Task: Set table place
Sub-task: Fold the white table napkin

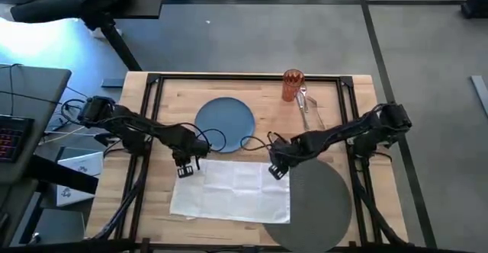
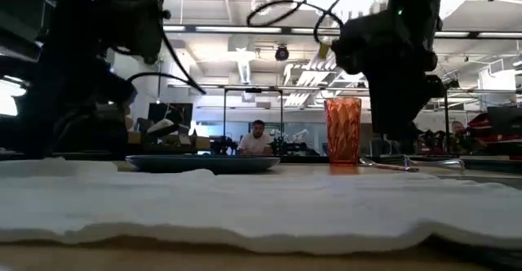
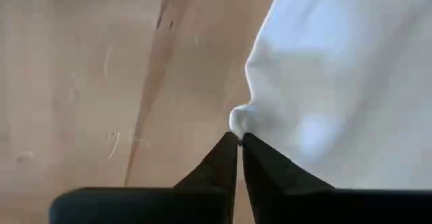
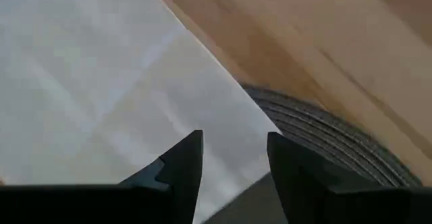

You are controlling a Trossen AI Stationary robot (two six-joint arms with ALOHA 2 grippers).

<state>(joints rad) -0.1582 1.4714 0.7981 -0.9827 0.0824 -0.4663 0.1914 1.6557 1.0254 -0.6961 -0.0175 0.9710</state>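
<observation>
Currently the napkin (image 1: 232, 190) lies unfolded on the desk (image 1: 358, 100) toward its near edge, one side overlapping the grey mat (image 1: 320, 203) at the near right. Left hand (image 1: 185, 168) clenched on the napkin's far left corner; right hand (image 1: 278, 169) parted above the far right corner, nothing gripped. Plate (image 1: 224, 122), tumbler (image 1: 293, 84) and cutlery (image 1: 307, 107) sit toward the far edge. Step in hand, likely: napkin handling. Next: right hand must close on its corner.

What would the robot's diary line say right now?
left gripper shut on napkin corner | right gripper open above napkin's other corner | napkin overlaps mat
</observation>
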